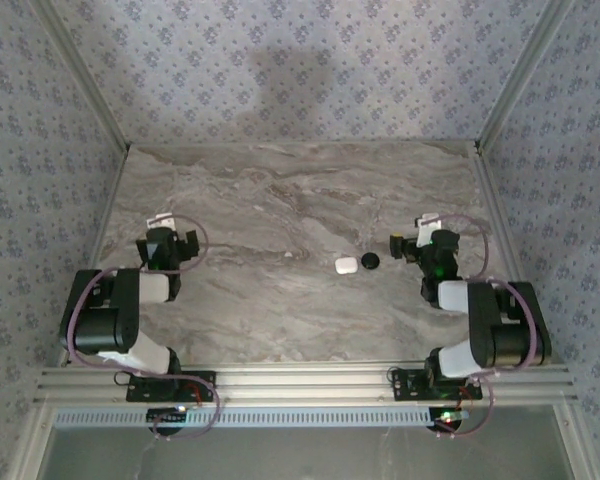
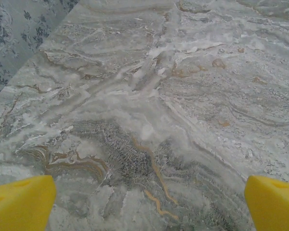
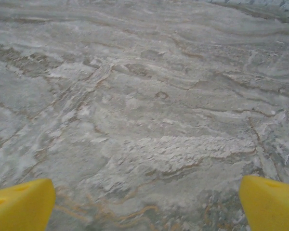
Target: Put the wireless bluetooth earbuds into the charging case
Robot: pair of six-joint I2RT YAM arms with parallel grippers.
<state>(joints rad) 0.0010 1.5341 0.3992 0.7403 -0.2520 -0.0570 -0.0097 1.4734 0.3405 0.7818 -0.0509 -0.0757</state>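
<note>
The left claw (image 2: 147, 204) stands wide open and holds nothing, its 2 yellow fingertips (image 2: 19, 202) at the lower corners of its wrist view with bare marble-patterned table (image 1: 280, 190) between them. The right claw (image 3: 147, 204) is equally spread and empty above bare tabletop. From overhead, both arms sit folded near their bases at the table's sides. The white charging case (image 1: 345, 265) lies right of centre, near the right claw and well apart from the left, with a flat black disc (image 1: 370, 261) just beside it. The earbuds are too small to make out. The task appears to be at its very start, with nothing grasped. The next move likely calls for the right claw to reach toward the case, once the earbuds are located.
</note>
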